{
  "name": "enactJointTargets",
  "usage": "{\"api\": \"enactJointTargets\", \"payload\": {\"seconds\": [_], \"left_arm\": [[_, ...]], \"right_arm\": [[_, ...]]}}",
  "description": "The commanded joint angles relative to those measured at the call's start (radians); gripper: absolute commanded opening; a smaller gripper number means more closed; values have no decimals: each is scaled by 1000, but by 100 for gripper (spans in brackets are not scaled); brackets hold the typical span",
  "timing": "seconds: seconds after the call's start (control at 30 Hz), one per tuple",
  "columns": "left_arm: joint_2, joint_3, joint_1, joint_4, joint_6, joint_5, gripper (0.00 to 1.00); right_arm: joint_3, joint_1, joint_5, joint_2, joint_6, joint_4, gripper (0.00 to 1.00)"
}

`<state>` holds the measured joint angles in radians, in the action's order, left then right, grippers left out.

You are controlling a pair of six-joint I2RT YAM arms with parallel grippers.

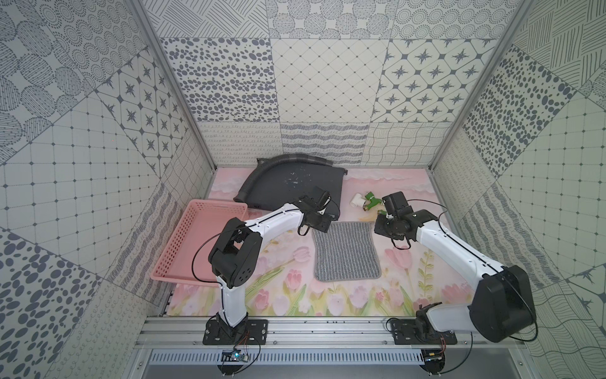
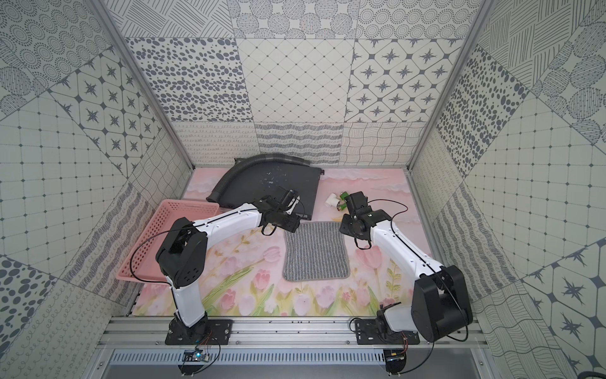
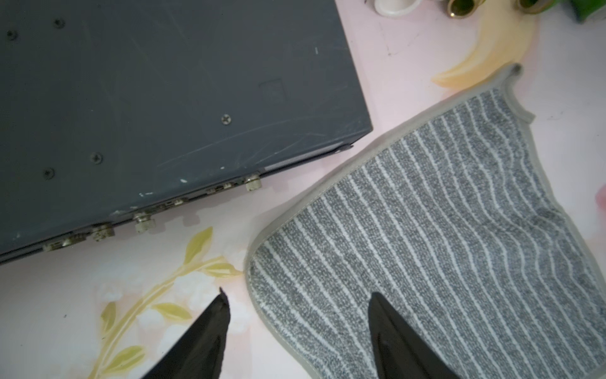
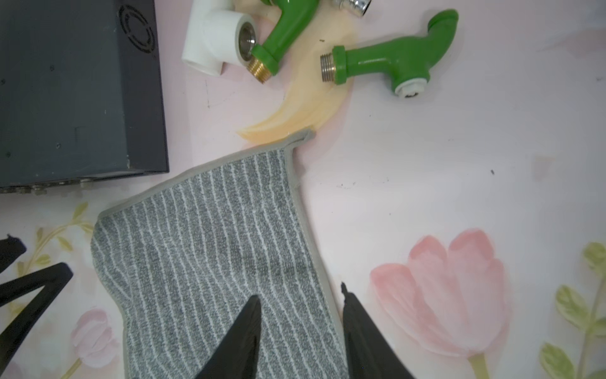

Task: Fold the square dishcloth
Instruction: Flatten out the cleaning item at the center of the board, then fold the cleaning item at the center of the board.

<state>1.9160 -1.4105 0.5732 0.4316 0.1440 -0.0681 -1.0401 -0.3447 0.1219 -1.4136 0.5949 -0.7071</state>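
My left gripper point(image 3: 296, 292) stands apart. In the left wrist view one finger point(image 3: 210, 328) is over bare surface point(image 1: 328, 295) and the other is over the square dishcloth point(image 3: 442, 246). The cloth's hemmed edge runs between them, nothing clamped. My right gripper point(image 4: 299, 291) is apart too and straddles the opposite hem. Whether any tip touches the fabric, I cannot tell.

In both top views the dishcloth point(image 1: 347, 251) lies flat mid-surface, stripes running 12 to 6 o'clock. My wrists hang over its 11 and 1 o'clock corners, hiding all my fingers and the 11 o'clock corner. The right wrist view shows the 1 o'clock corner point(image 4: 306, 134) drawn out to a small peak.

From the cloth, the dark metal box point(image 1: 295, 187) sits at 11 o'clock, close but apart. My left arm covers part of its near edge, and both wrist views cut it off. A corrugated hose point(image 1: 262, 174) curves over its far-left part.

At 1 o'clock lie a white pipe tee point(image 4: 213, 39) and two green taps point(image 4: 393, 59). The tap next to the tee point(image 4: 285, 26) is cut off by the frame. In the top views my right wrist hides part of them.

A pink basket point(image 1: 200, 239) stands at 9 o'clock, its near corner behind my left elbow.
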Motion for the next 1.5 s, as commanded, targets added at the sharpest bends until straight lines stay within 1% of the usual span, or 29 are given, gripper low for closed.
{"api": "enactJointTargets", "payload": {"seconds": [0.0, 0.17, 0.27, 0.5, 0.77, 0.9, 1.1, 1.23, 1.37, 1.47], "left_arm": [[-9, 39, -37, 29, 129, 40, 67], [8, 75, -53, 21, 180, 97, 67], [31, 76, -53, -15, 195, 118, 67], [67, 85, -55, -32, 226, 103, 60], [89, 81, -58, -71, 255, 125, 52], [100, 79, -58, -98, 272, 140, 51], [104, 88, -70, -138, 308, 161, 47], [105, 98, -80, -164, 322, 189, 41], [109, 101, -82, -164, 324, 202, 31], [101, 111, -82, -169, 325, 201, 20]], "right_arm": [[-63, 23, 34, -69, -71, 10, 45], [-127, 45, 12, -201, -101, 55, 48], [-170, 52, 1, -279, -109, 76, 49], [-255, 61, -52, -433, -95, 108, 55], [-267, 62, -85, -494, -55, 135, 57], [-262, 61, -83, -515, -41, 142, 57], [-283, 62, -61, -561, -36, 151, 51], [-303, 62, -53, -590, -33, 150, 48], [-313, 62, -60, -603, -28, 150, 39], [-309, 63, -62, -600, -28, 150, 30]]}}
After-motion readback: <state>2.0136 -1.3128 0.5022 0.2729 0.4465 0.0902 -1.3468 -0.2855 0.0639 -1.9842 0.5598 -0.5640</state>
